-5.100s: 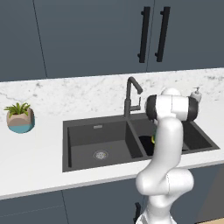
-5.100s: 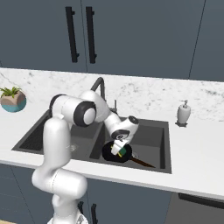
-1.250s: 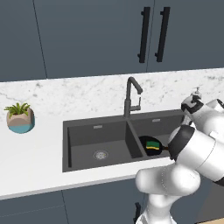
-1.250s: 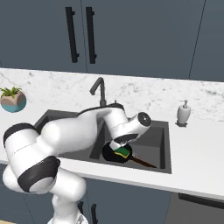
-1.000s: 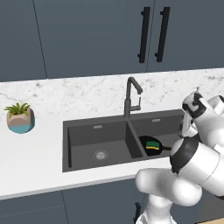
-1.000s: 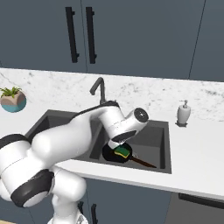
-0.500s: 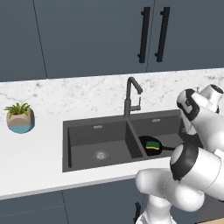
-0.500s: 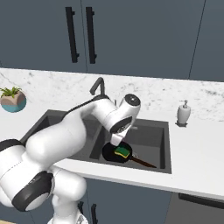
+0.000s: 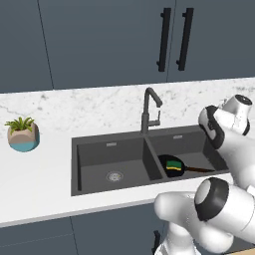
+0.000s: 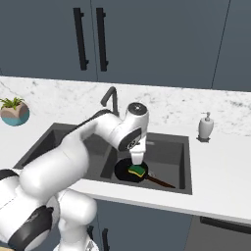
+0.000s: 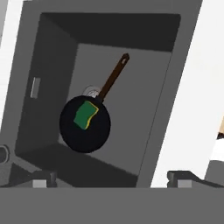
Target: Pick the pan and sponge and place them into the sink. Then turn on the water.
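Markings: no brand, label or readable writing is seen on any item.
Sink: the large dark grey rectangular double-basin sink (image 9: 112, 149) (image 10: 182, 162) (image 11: 57, 57) is set into a white marbled counter (image 9: 45, 179) (image 10: 220, 181).
Right basin contents: the round shallow black frying pan (image 9: 172, 165) (image 10: 128, 172) (image 11: 85, 124) lies on the basin floor, its long thin dark brown handle (image 11: 113, 78) resting flat on the floor.
Pan contents: the small rectangular sponge, dark green on top and yellow beneath (image 9: 174, 163) (image 10: 138, 170) (image 11: 85, 115), lies inside the pan, off centre towards the handle side.
Left basin contents: a round metal drain (image 9: 114, 176) is seen on its bare floor.
Gripper: the two-finger gripper (image 11: 111, 179) is held above the right basin, pointing down into it; its dark fingertips (image 11: 43, 178) stand wide apart and nothing is held between them.
Pan and sponge relative to fingers: both lie well below the fingertips, apart from them, with no contact seen.
Tap: a dark metal faucet (image 9: 149, 107) (image 10: 111, 100) stands at the back rim between the basins.
Other items: a green plant in a tan-and-teal pot (image 9: 22, 133) (image 10: 13, 111) stands on the counter left of the sink; a white soap dispenser (image 10: 206, 127) stands on the right.
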You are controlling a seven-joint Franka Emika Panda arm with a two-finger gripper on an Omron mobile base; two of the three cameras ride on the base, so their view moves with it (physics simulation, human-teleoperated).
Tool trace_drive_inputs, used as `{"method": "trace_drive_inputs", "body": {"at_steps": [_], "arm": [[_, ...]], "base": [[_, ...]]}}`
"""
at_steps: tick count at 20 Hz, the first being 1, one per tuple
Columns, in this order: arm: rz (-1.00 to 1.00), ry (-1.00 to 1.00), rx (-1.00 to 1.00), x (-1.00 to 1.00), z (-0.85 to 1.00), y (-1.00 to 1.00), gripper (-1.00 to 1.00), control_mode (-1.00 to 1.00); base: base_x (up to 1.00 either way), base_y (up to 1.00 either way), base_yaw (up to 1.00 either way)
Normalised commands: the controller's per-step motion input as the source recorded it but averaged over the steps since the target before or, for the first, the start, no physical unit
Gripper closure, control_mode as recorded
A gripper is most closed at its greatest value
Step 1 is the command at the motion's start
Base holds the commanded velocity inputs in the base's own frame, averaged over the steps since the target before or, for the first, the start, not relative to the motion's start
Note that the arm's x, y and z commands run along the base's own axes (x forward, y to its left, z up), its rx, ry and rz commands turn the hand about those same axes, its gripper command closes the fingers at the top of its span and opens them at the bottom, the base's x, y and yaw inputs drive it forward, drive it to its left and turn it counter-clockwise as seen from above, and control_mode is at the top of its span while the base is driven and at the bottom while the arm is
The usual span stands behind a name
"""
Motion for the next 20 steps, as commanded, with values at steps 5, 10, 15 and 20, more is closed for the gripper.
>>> {"method": "trace_drive_inputs", "body": {"at_steps": [5,10,15,20], "arm": [[0.49,-0.23,-0.23,-0.38,0.0,-0.11,-1.0,-1.0],[0.47,-0.16,-0.25,-0.27,0.0,-0.08,-1.0,-1.0],[0.42,-0.14,-0.28,-0.17,0.0,0.0,-1.0,-1.0],[0.39,-0.2,-0.25,0.0,0.0,0.0,-1.0,-1.0]], "base": [[0.0,0.0,0.0],[0.0,0.0,0.0],[0.0,0.0,0.0],[0.0,0.0,0.0]]}}
